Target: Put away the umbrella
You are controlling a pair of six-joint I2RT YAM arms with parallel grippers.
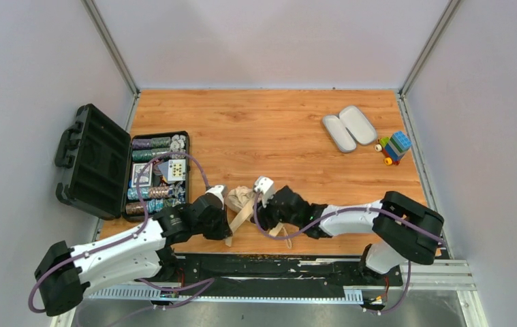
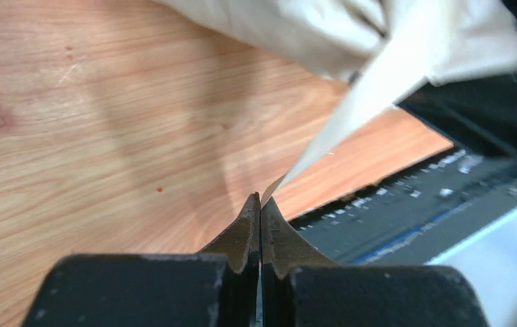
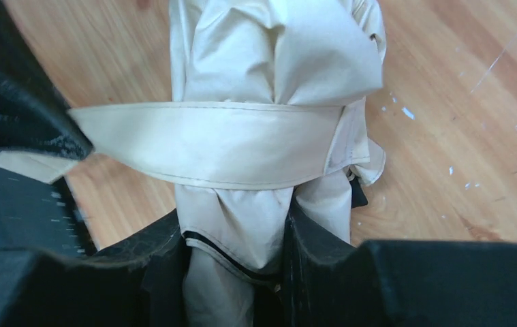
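Light wooden table [image 1: 276, 129], grey walls on three sides. Far left: open black plastic hard case [image 1: 92, 160], lid thrown back and hanging off the table edge, tray full of rows of poker chips and playing cards [image 1: 160, 174].

Left white-and-black arm [image 1: 119, 248] and right white-and-black arm [image 1: 364, 221] both reach in to meet at the near-centre of the table.

Between them is the beige-tan fabric folding umbrella [image 3: 276, 48], collapsed into a crumpled bundle near the front edge, well apart from the black case. Can't tell if it touches the wood.

The flat beige strap [image 3: 208, 143] is wrapped across the bundle and pulled out sideways toward the left arm.

Right gripper [image 3: 233, 218]: jaws narrowed onto the lower part of the bundle, a finger pressed against the fabric on each side, so it holds the umbrella.

Left gripper [image 2: 261, 199]: jaws fully together. The strap runs taut down to the tips, and the right wrist view shows its end poking out past them, so it is pinched there.

Far right: a lilac-grey oval hard case [image 1: 349, 128] lying open, its two halves side by side. Just right of it, a small toy truck of coloured building blocks [image 1: 395, 146].
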